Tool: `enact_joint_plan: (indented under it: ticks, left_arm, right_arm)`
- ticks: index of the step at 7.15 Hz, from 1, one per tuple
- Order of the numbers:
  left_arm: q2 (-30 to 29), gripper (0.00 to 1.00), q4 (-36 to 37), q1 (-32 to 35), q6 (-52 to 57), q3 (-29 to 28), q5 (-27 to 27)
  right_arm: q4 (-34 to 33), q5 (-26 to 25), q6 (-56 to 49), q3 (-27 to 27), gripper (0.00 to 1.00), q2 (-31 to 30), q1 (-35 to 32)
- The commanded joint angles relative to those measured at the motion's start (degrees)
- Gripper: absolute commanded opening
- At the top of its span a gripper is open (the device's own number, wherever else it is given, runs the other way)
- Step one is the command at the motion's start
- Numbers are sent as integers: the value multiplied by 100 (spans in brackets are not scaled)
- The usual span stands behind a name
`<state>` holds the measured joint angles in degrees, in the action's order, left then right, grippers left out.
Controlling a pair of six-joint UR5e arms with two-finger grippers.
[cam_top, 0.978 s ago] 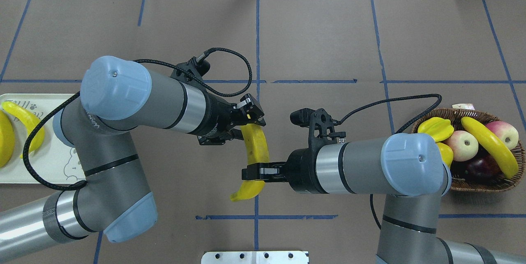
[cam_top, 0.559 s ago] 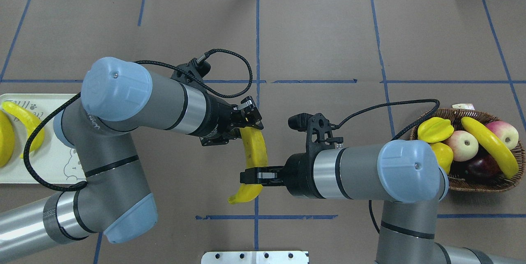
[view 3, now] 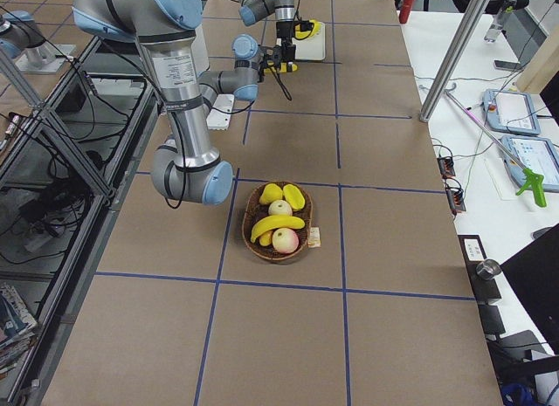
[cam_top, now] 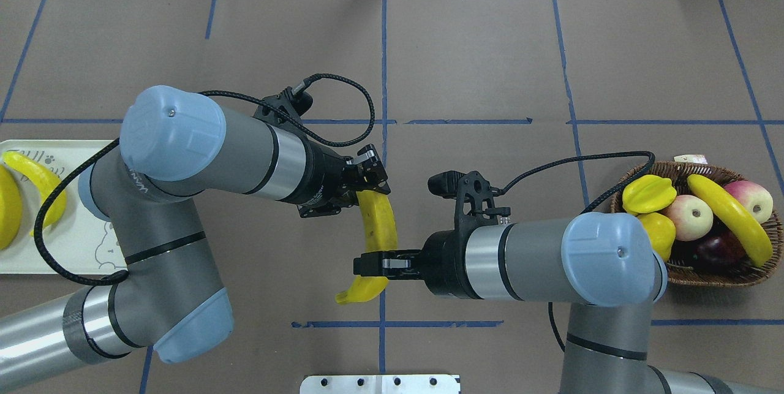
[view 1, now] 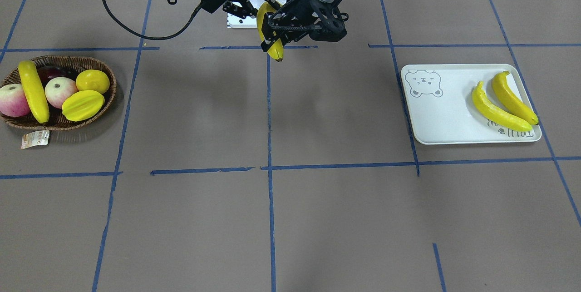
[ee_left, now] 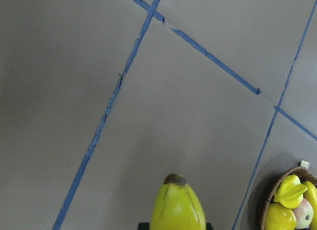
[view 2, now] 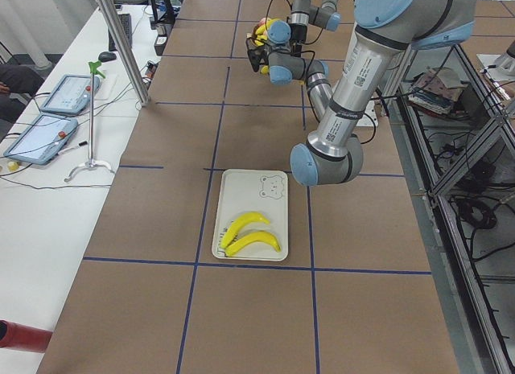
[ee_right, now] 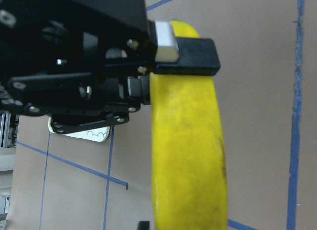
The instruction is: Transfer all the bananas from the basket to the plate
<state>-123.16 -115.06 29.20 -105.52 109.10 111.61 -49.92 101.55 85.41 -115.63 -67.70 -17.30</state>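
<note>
Left fingers (cam_top: 370, 167), right fingers (cam_top: 366, 265) clamp banana (cam_top: 383, 222) (well apart from basket (view 1: 68, 59), plate (view 1: 447, 119)).

A banana (view 3: 277, 226) lies across the basket (view 3: 247, 234) mid-worktop (view 3: 393, 188) — apples (view 3: 284, 240) and yellow fruit (view 3: 293, 196) beside it, paper tag (view 3: 314, 238) at its right rim.

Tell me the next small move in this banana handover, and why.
Probably open the right gripper and back it off. It and the left gripper both look clamped on the held banana in mid-air, and the left one is nearer the plate, so it should carry the fruit over alone.
</note>
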Motion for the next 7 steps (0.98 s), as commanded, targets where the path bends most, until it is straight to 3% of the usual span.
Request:
enact_joint_plan:
  ticks: [1,3,5,7]
  left_arm:
    - [47,0,28,42,32,50,1]
    - [300,0,37,146,49,85,-8]
    - [668,0,107,514,76,33,-16]
    - [793,0,1137,831,339,137,-77]
  right_arm:
    - [-9,-3,72,-12,100,20,-45]
    - [-105,40,63,-13,100,-15,-98]
    - [-1083,154,55,-370,100,-7,-133]
    - [-1851,626,55,-810,100,-32,-378]
